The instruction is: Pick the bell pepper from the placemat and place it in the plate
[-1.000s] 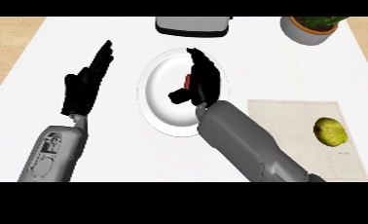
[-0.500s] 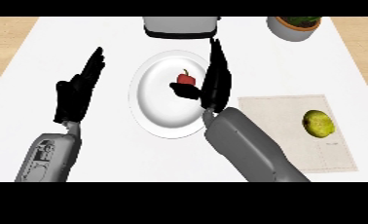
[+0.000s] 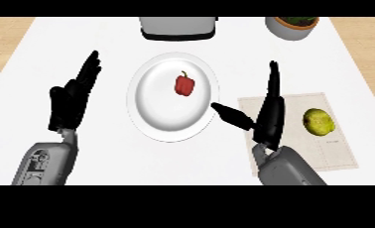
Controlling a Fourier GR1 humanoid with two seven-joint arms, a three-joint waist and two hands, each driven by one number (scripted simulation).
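At about nine o'clock on the white counter point(image 3: 88, 33), the left hand point(image 3: 72, 100) rests with straight fingers pointing up and holds nothing; its grey forearm is cut off at the lower edge. Next comes the one white plate point(image 3: 157, 118), near the middle of the view. A single red bell pepper point(image 3: 184, 84) lies in it, toward the plate's one o'clock, clear of both hands. At twelve o'clock a grey and black appliance point(image 3: 179, 28), perhaps a toaster, is cropped by the upper edge, so its top cannot be made out. At about three o'clock the right hand point(image 3: 265, 114) is spread wide and empty, fingers straight up, with the thumb reaching toward the plate's rim. It stands over the left edge of the one beige placemat point(image 3: 337, 147) and hides that part of it. On the placemat, toward four o'clock, lies one yellow-green round fruit point(image 3: 320, 122); its kind is hard to tell. At one o'clock a grey pot with greenery point(image 3: 293, 25) is also cut by the upper edge.
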